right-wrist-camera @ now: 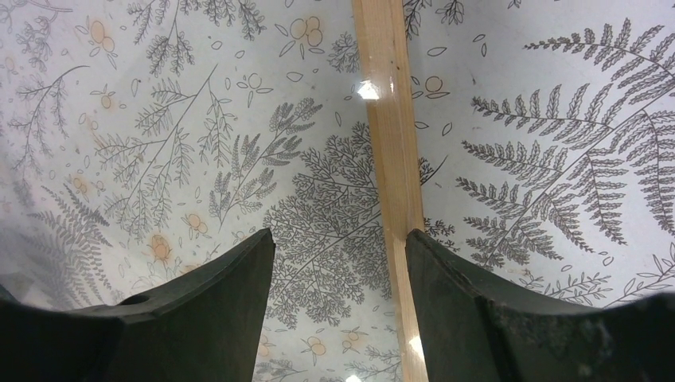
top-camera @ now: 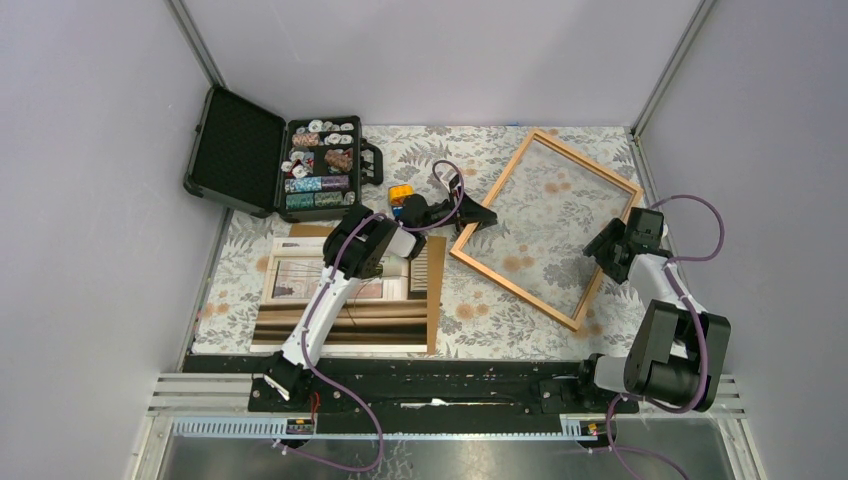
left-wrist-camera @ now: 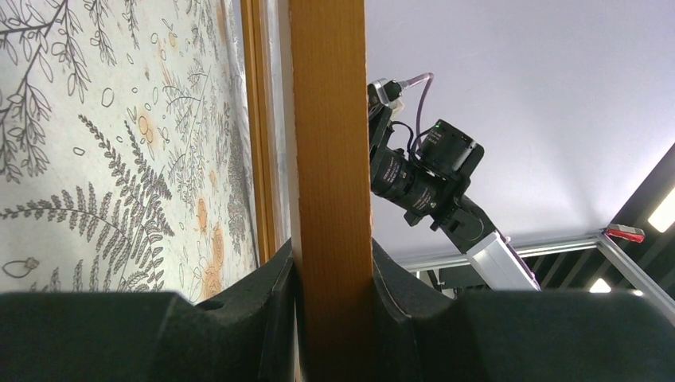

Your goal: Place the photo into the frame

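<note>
Both hands were at the frame (top-camera: pixel 515 289), lying on the table (top-camera: pixel 480 330) right of the photo (top-camera: pixel 390 318): left hand (left-wrist-camera: pixel 333 267) clamped one rail; right hand (right-wrist-camera: pixel 341 239), gaping, should have centred its rail before closing.

photo (top-camera: pixel 390 320) on board (top-camera: pixel 436 300) left, frame (top-camera: pixel 515 288) right

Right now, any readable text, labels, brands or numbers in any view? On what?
None readable.
Chips in the black case: markings too small to read.
Camera on the right arm: no legible label.
The photo and the frame: no text visible.
</note>
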`<state>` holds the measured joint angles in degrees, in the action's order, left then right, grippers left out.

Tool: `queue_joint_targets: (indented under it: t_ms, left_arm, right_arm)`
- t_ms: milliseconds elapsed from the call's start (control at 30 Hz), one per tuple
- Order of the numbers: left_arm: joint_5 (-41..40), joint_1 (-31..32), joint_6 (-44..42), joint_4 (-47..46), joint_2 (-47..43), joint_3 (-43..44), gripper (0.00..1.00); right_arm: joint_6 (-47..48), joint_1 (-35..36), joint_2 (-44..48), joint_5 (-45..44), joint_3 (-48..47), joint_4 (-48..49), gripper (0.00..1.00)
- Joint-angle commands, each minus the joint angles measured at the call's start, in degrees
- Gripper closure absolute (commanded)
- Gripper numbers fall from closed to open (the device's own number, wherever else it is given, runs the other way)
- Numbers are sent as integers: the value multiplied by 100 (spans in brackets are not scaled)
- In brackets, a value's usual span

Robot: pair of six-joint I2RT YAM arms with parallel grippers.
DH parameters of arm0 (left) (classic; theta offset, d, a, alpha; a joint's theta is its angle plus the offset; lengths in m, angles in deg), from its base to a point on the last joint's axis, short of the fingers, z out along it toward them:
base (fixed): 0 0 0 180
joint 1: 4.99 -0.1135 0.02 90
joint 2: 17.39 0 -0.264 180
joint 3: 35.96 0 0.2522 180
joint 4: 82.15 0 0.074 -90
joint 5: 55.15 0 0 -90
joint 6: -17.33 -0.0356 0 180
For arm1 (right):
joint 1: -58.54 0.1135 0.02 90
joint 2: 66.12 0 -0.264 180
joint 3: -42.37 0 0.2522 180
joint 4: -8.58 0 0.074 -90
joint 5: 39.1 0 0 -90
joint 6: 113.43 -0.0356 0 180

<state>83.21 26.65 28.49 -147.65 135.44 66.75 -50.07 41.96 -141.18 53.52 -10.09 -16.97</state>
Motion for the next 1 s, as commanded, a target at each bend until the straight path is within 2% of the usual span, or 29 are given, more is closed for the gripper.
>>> queue_joint_targets:
  t_ms: [0, 167, 333, 500, 633, 733, 900, 967]
  left_arm:
    - [-248, -118, -32, -1085, 92, -121, 73]
    - [-227, -97, 173, -1089, 289, 54, 73]
    - [-212, -41, 212, -1065, 330, 125, 72]
    - [-236, -9, 257, -1128, 350, 147, 66]
    - [-256, -10, 369, -1247, 392, 176, 62]
    - [-250, -3, 350, -1260, 352, 150, 53]
    - [-315, -8, 305, -1258, 315, 58, 53]
    - [-327, -11, 307, -1258, 325, 53, 56]
  right_arm:
    - [-6, -21, -124, 85, 66, 161, 31]
    - [-73, -29, -209, 263, 135, 292, 30]
    - [-186, -54, -224, 951, 314, 692, 30]
    - [-310, -63, -308, 1455, 409, 1017, 30]
    - [-293, -69, -409, 1375, 459, 1020, 31]
    - [-245, -90, -408, 1175, 461, 930, 31]
    - [-130, -91, -303, 1057, 373, 789, 31]
    - [-94, -91, -201, 925, 267, 645, 31]
